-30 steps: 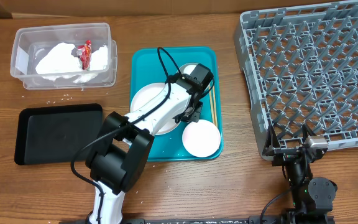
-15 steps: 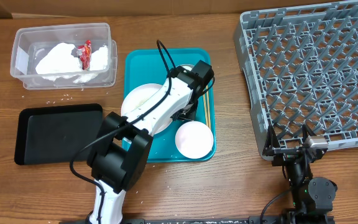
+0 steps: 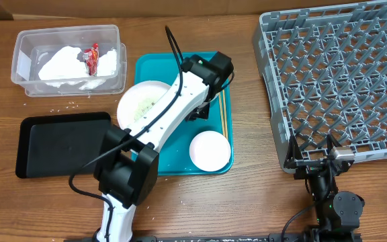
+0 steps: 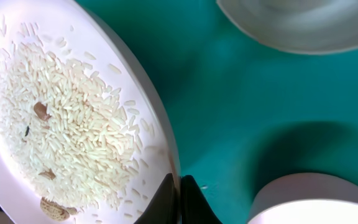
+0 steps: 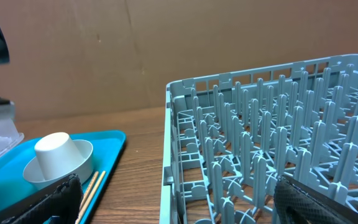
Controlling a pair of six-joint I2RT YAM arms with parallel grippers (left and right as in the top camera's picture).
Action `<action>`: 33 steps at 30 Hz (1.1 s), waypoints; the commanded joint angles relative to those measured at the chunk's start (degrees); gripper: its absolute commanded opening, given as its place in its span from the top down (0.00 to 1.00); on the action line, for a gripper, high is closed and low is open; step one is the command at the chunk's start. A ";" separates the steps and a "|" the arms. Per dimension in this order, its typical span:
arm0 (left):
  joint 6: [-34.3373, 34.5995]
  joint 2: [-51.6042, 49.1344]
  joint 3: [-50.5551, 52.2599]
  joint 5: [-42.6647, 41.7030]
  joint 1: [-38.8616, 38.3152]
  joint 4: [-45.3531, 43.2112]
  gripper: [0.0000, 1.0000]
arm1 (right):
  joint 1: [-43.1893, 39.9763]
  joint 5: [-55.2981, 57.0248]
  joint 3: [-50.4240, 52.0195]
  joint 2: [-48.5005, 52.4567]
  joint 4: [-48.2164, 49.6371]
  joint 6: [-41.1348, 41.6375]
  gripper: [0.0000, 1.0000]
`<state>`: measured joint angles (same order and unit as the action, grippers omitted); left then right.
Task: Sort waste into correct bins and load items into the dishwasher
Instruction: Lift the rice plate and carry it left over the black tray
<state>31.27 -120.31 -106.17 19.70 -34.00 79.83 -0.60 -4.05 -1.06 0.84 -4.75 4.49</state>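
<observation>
Overhead: the left arm point(image 3: 173, 101) crosses the teal tray point(image 3: 154, 67), hiding part of the large white plate point(image 3: 138, 101), which overhangs the tray's rim. Left wrist: the left gripper point(image 4: 180, 198) pinches that plate's rim; rice grains point(image 4: 67, 124) cover it. Right wrist: the right gripper point(image 5: 176, 190) gapes empty beside the dish rack point(image 5: 260, 137).
</observation>
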 commanded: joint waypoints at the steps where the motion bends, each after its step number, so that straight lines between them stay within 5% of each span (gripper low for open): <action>1: 4.57 -0.74 -3.85 4.50 1.51 2.14 0.96 | 0.22 0.37 0.59 -0.55 0.17 -0.04 0.00; 17: 9.79 -0.74 -14.10 3.93 17.18 11.15 0.96 | 0.22 0.37 0.59 -0.55 0.17 -0.04 0.00; 33: 12.79 -0.74 -14.10 -10.36 37.66 7.93 0.96 | 0.22 0.37 0.59 -0.55 0.17 -0.04 0.00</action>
<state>41.67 -120.46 -118.80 11.66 1.34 87.66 -0.60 -4.03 -1.06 0.84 -4.78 4.49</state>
